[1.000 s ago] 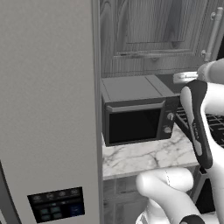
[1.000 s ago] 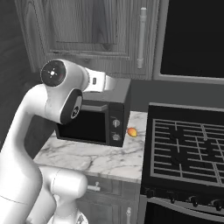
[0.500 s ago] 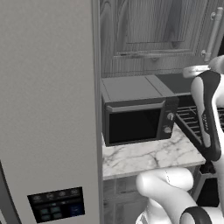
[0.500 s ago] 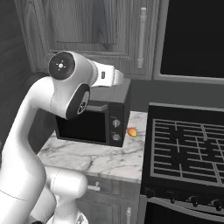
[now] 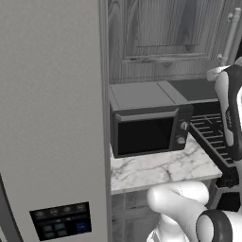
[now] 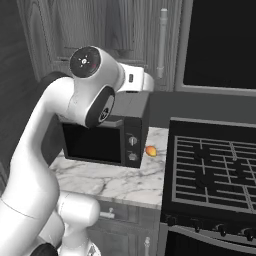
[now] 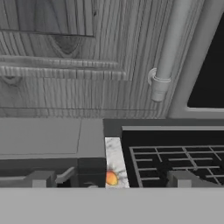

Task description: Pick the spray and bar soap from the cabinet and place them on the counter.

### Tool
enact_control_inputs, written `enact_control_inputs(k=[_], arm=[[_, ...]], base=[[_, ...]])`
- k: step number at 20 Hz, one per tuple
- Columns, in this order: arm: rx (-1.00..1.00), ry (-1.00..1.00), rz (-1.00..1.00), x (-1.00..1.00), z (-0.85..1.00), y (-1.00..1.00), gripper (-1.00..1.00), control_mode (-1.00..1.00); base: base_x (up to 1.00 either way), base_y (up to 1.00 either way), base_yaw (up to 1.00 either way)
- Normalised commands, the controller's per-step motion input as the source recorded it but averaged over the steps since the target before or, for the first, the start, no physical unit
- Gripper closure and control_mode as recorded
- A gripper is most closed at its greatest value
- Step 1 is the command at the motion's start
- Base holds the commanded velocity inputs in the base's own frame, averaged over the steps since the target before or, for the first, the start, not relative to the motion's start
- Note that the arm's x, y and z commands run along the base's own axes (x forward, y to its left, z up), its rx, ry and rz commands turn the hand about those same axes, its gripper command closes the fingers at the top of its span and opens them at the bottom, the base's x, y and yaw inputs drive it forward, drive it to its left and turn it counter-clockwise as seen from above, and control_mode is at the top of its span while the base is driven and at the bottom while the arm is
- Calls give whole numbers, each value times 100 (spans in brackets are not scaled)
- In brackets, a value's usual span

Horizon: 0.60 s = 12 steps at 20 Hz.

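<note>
The dark grey wood-grain cabinet (image 7: pixel 65 57) fills the upper hand view, its doors shut, so the spray and bar soap are hidden. Its pale bar handle (image 7: pixel 168 48) hangs up and to the right of my gripper (image 7: pixel 111 179). The gripper is open, with nothing between its fingertips (image 7: pixel 41 178), and stands off from the door. From the right base view the same handle (image 6: pixel 162 42) is just right of my wrist (image 6: pixel 142 81). A strip of white marble counter (image 7: pixel 114 153) shows between microwave and stove.
A black microwave (image 6: pixel 105 140) sits on the counter (image 6: pixel 115 180) under the cabinet. A small round orange item (image 6: pixel 150 150) lies beside it. The black grated stovetop (image 6: pixel 215 165) is to the right, and the tall grey fridge (image 5: pixel 52 118) stands at left.
My arm has risen and the hand has swung right, closer to the cabinet handle. The base views and the kitchen stay as they were.
</note>
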Motion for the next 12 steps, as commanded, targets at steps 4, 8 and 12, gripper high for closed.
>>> enact_control_inputs(k=[4, 8, 12], arm=[[-2, 17, -2, 19, 1, -17, -100, -100], [0, 11, -4, 12, 0, -21, -100, -100], [2, 4, -6, 16, -1, -19, -100, -100]], base=[[0, 0, 0], [0, 0, 0], [0, 0, 0]])
